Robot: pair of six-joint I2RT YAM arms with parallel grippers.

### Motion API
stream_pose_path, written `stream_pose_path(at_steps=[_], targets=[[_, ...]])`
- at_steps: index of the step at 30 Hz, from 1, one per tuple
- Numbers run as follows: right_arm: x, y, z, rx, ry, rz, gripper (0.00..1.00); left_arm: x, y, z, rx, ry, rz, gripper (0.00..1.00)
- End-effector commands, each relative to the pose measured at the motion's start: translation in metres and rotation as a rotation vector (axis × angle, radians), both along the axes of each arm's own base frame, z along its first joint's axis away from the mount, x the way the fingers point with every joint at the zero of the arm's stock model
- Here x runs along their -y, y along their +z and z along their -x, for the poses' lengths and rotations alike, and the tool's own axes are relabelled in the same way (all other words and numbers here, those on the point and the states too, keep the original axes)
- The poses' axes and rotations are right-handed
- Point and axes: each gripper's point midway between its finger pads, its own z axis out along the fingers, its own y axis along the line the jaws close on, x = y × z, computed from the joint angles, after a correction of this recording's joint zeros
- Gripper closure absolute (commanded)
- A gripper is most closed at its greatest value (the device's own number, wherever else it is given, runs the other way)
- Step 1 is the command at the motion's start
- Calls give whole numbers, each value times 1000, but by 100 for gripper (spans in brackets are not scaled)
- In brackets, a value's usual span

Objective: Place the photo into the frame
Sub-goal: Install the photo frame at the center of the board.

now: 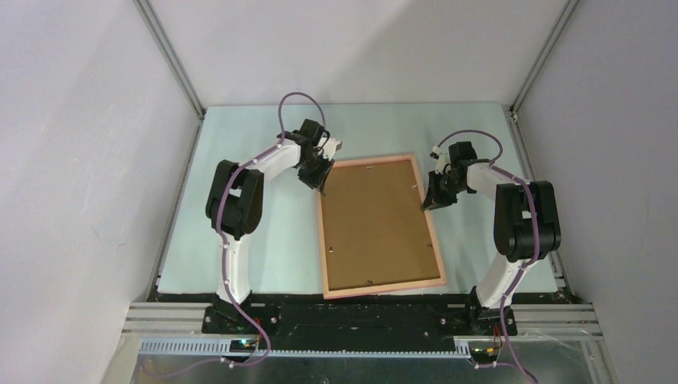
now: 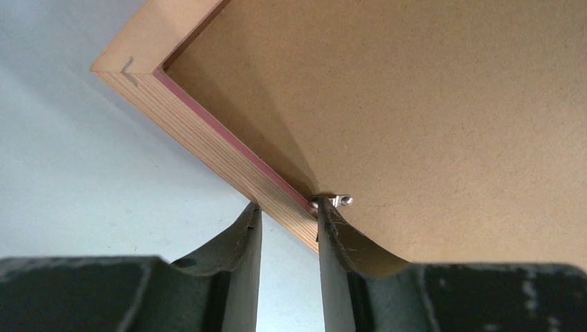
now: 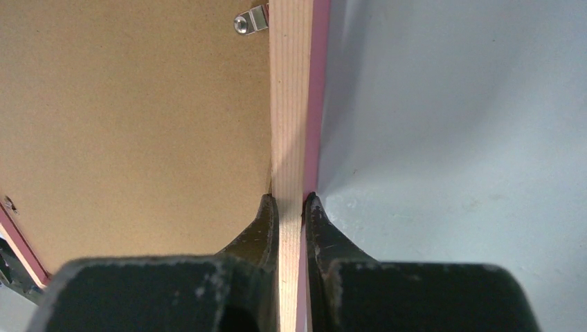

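**Left side.** The left arm (image 1: 236, 200) reaches over the pale table (image 1: 256, 240) to the far left corner of the frame (image 1: 323, 240). The left gripper (image 2: 285, 207) stands astride the left long rail, just short of that corner. Its jaws are partly apart. One finger (image 2: 246, 235) sits against the outer face of the rail. The other is on the inner side, with its tip at a metal clip (image 2: 340, 201) on the backing board (image 1: 376, 224). Bare table shows between the fingers below the rail. It cannot be told whether the jaws press on the rail or only bracket it.

**Centre.** The frame lies flat and face-down in the middle of the table. Its long sides run away from the arms, and its near short rail is close to the table's near edge. It is turned slightly off square. The brown backing board fills the recess inside the pink rails.

**Right side.** The right gripper (image 3: 291, 200) is on the right long rail, in its far half. Its jaws are closed to a narrow gap with the rail clamped between them. One fingertip (image 3: 262, 225) bears on the inner wooden face and the other on the pink outer face. A second metal clip (image 3: 250, 22) sits farther along the same rail, at the edge of the board.
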Motion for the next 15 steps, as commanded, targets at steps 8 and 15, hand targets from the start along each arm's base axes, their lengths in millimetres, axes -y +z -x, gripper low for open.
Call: stream_pose_path(at_steps=[8, 15], targets=[[5, -14, 6, -48, -6, 27, 100, 23, -28, 46, -195, -125, 26, 63], [5, -13, 5, -49, -7, 22, 100, 22, -14, 26, -246, 53, 175, 60]])
